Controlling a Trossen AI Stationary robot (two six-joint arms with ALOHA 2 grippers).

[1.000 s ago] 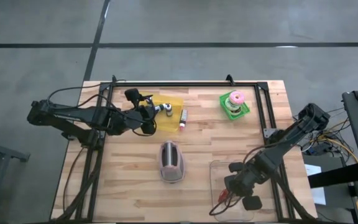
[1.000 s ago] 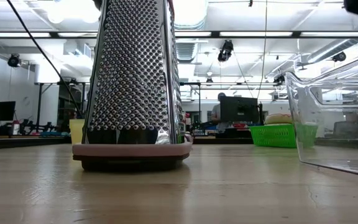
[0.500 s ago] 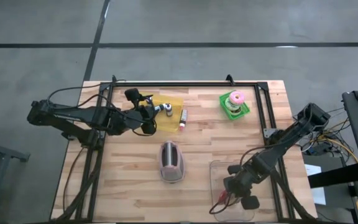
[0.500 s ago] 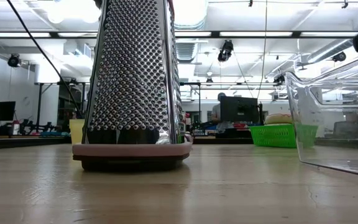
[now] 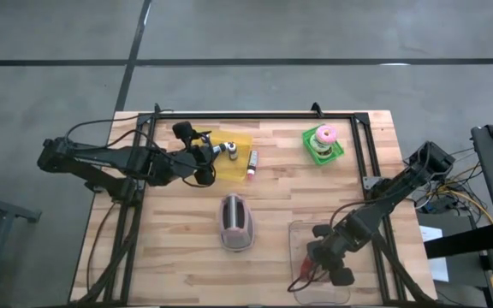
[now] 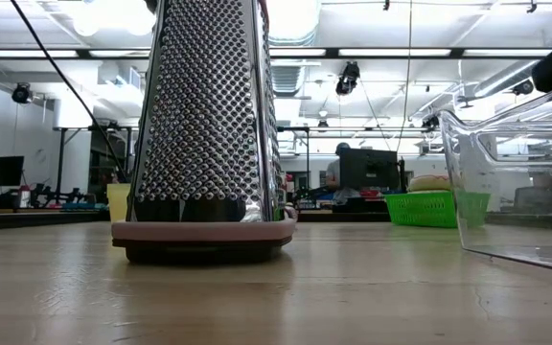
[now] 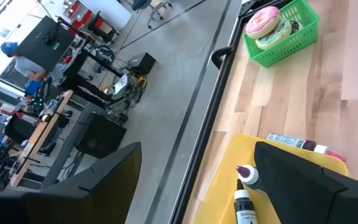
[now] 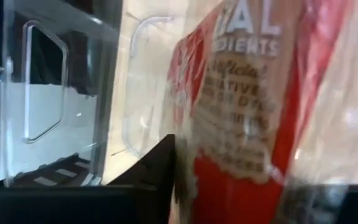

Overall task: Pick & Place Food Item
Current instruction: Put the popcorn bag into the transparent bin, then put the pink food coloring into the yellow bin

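Placing step: the right arm appears to be letting go of a food packet (image 8: pixel 247 106), a clear-and-red printed wrapper, inside the clear container (image 5: pixel 319 257) at the table's near right.
Food packet: fills the right wrist view, close against the fingers, with the container's walls just behind it.
Right gripper (image 5: pixel 315 267): low over the container; whether its fingers grip the packet or have parted cannot be told, since the wrapper hides them.
Next move: judged from this, the fingers need to spread clear of the wrapper, then lift straight up without dragging it over the rim.
Left gripper (image 5: pixel 205 158): waiting wide apart, holding nothing, beside the yellow tray (image 5: pixel 238 141).
Grater (image 5: pixel 236 222): upright mid-table, well left of the container.
Green basket (image 5: pixel 336 152): at the far edge, with a pink donut (image 5: pixel 325 133).
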